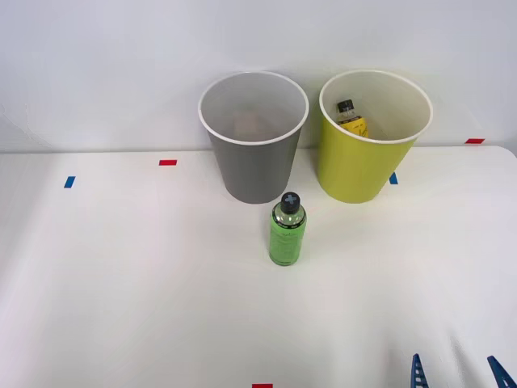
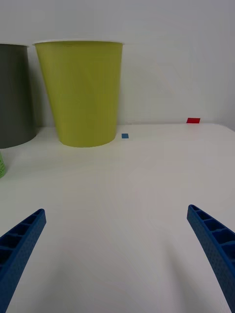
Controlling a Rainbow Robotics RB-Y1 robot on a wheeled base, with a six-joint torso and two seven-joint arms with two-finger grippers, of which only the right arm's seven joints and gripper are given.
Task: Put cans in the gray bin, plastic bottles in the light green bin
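with one bottle [image 1: 350, 115] already in the lime bin [image 1: 355, 166], the right gripper [image 1: 456, 373], fingers spread wide and empty at the near right, should take the upright green bottle [image 1: 287, 234], standing just before the gray bin [image 1: 254, 162], squarely around its body.

This looks like a robot test bench in a lab rather than a home or a shop. A plain white table [image 1: 121, 283] meets a bare white wall [image 1: 105, 65] just behind the gray bin [image 1: 254, 137], with nothing decorative anywhere. Small red and blue tape marks [image 1: 167, 162] are stuck flat on the tabletop to the left of the gray bin, to its right beyond the light green bin [image 1: 367, 149], and near the front edge (the kind of markers used to fix object positions). The two matching bins stand side by side against the wall, laid out like a staged sorting trial.
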